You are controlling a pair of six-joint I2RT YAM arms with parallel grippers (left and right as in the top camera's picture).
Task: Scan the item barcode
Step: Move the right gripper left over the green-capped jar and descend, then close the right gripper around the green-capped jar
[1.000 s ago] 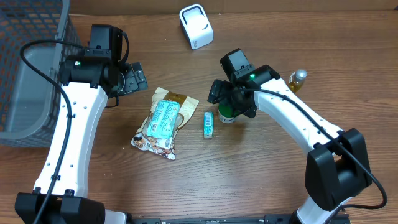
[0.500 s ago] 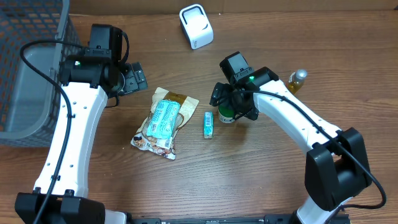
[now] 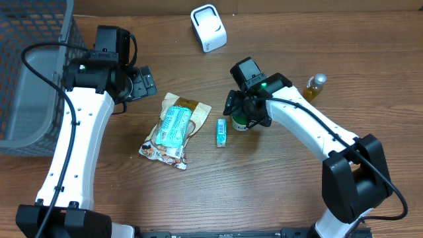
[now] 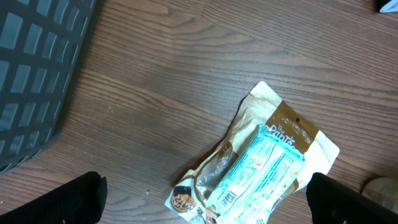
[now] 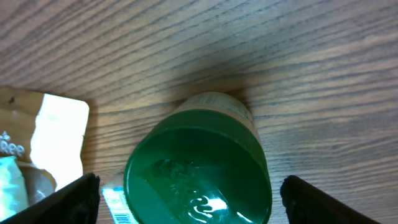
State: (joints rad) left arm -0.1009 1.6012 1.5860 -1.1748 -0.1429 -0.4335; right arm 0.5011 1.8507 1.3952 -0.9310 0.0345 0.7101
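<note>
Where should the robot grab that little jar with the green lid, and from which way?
By its round sides just under the green lid, coming straight down from above. The jar stands upright, and the right gripper hangs open with a finger on each side.

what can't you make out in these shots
Jar label and barcode: right wrist view shows only its green lid and a strip of its side; overhead, the right arm mostly covers it.
Small pack barcode: too small overhead; cut by the right wrist view's bottom edge.
Snack bag lower end: cut by the left wrist view's bottom edge.
</note>
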